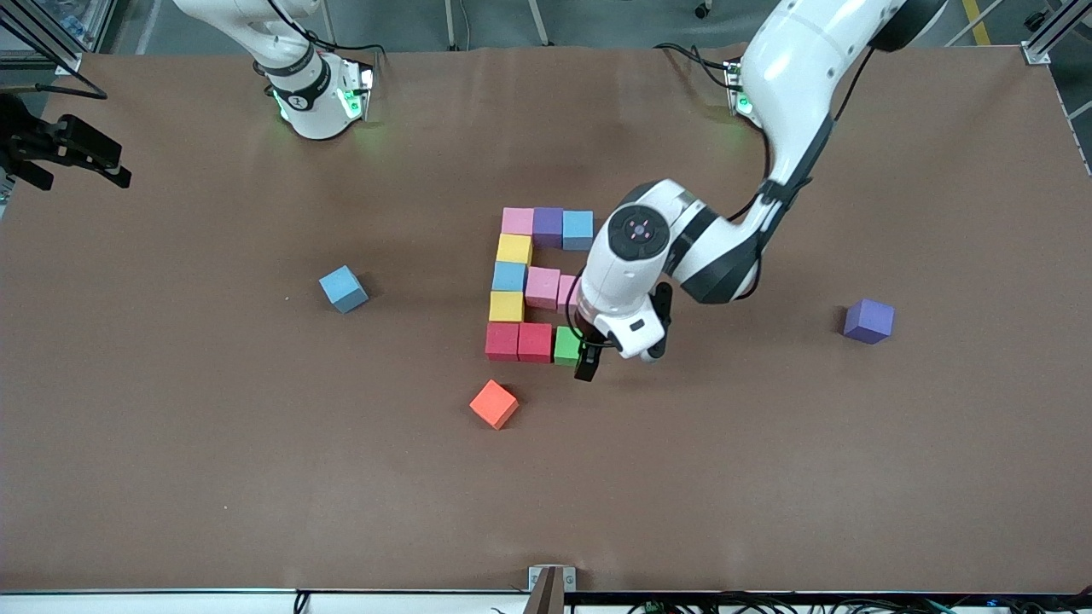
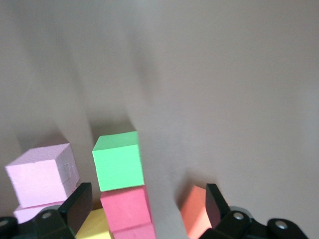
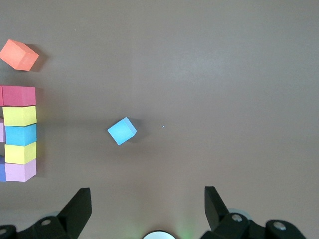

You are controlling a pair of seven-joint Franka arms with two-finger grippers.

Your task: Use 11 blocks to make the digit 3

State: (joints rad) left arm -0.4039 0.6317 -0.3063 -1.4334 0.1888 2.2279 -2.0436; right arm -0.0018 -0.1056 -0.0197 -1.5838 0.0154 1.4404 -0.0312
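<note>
In the front view my left gripper, fingers spread and holding nothing, hovers right at the green cube ending the digit 3 at mid-frame; lifting carelessly, I judge, could nudge it out of line. My wrist view shows matte, foam-like, sharp-edged blocks, the green one centre-bottom. The right gripper waits spread over a loose blue cube.
</note>
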